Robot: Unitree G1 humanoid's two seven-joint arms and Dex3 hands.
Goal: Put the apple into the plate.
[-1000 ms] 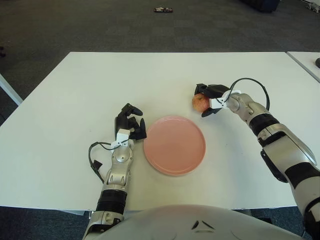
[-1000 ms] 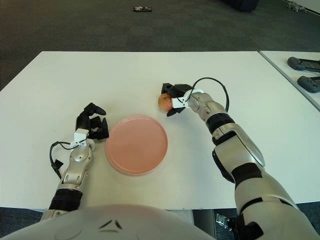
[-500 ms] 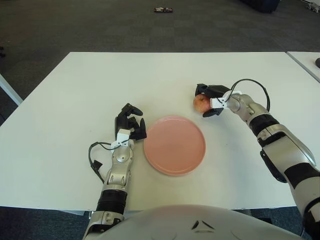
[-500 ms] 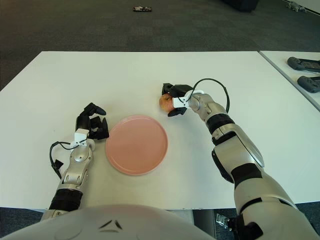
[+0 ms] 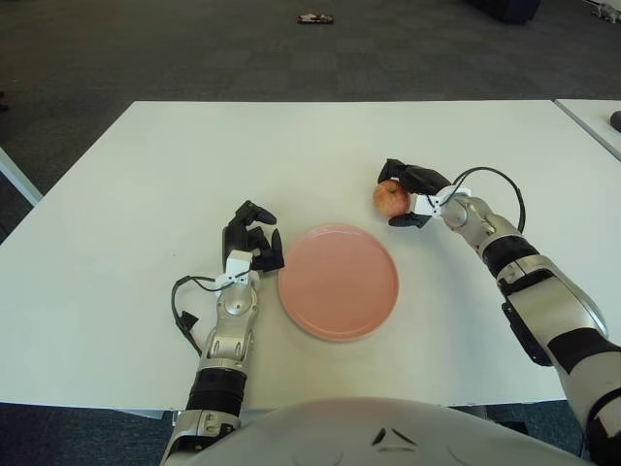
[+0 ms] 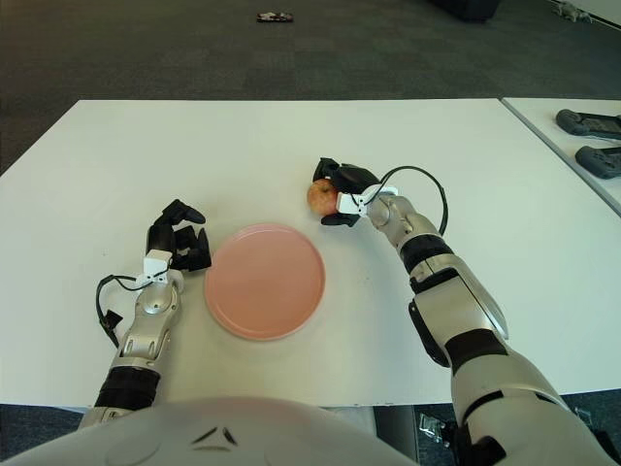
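A red-yellow apple [image 5: 390,198] is at the table's middle right, just beyond the far right rim of the pink plate [image 5: 339,281]. My right hand [image 5: 410,197] comes at it from the right, one dark finger curled over the apple's top and another under its near side, gripping it. The plate lies flat with nothing on it. My left hand [image 5: 254,243] shows beside the plate's left rim, fingers curled and holding nothing.
The white table [image 5: 175,165] ends near my body at the front. A second table at the right carries two dark controllers [image 6: 588,123] [image 6: 598,160]. A small dark object [image 5: 316,18] lies on the carpet far behind.
My right wrist has shifted slightly right and turned, so more of the apple shows. The apple has hardly moved. The left hand and plate are unchanged.
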